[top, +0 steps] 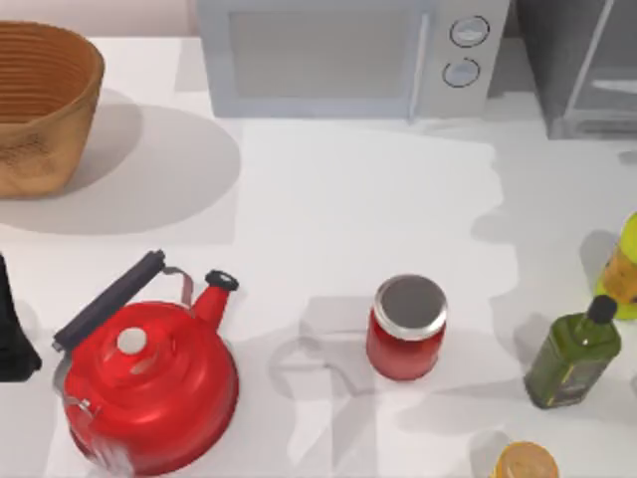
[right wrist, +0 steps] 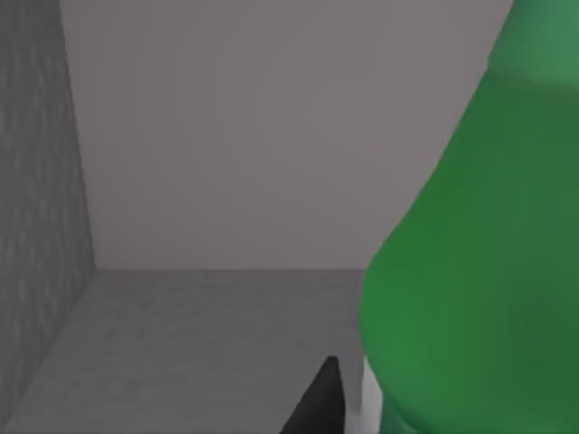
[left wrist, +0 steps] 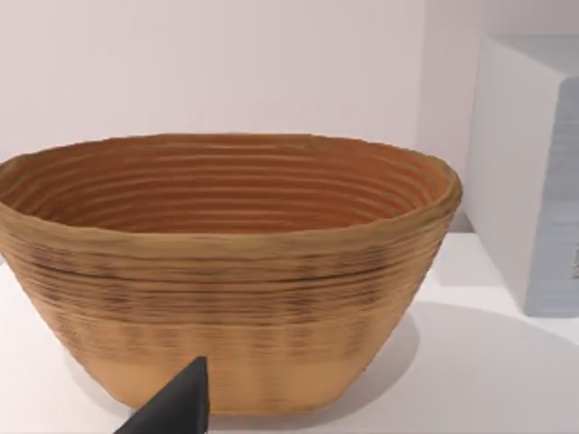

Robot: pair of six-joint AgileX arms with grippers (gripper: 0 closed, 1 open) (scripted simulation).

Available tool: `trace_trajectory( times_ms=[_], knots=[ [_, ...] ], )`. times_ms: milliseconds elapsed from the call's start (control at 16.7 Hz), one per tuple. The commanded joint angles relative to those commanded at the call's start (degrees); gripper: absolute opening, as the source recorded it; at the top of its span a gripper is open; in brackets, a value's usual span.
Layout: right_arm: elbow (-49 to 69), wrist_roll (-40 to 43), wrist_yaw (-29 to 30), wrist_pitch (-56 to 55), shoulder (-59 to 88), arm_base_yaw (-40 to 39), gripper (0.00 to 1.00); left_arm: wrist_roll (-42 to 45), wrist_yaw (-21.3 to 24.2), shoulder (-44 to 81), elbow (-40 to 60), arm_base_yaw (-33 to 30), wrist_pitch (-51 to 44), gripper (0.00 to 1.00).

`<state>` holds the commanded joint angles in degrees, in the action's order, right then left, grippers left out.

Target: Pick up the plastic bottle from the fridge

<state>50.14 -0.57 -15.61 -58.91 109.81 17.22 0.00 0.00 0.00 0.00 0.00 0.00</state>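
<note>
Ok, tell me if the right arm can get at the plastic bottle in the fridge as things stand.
Probably yes. In the right wrist view the plastic bottle looms close inside the grey fridge, with a fingertip of the right pincer right beside it and nothing between them. Whether the pincer is open cannot be told.

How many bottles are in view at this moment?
3. An olive bottle and a yellow-green bottle stand at the table's right edge; the green bottle sits inside the fridge. Others may be hidden.
</note>
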Motion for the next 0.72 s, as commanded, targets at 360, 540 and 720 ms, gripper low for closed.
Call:
trace_trajectory(
  times_ms=[360, 540, 720],
  knots=[
    [-4.9, 0.5, 1.8, 5.9, -11.4, -2.0, 0.00, 0.0, 0.0, 0.0, 0.0, 0.0, 0.0, 1.00],
    [-10.7, 0.7, 3.7, 12.8, -24.4, -4.0, 0.00, 0.0, 0.0, 0.0, 0.0, 0.0, 0.0, 1.00],
    [-18.4, 0.7, 5.9, 21.6, -41.3, -6.3, 0.00, 0.0, 0.0, 0.0, 0.0, 0.0, 0.0, 1.00]
  ],
)
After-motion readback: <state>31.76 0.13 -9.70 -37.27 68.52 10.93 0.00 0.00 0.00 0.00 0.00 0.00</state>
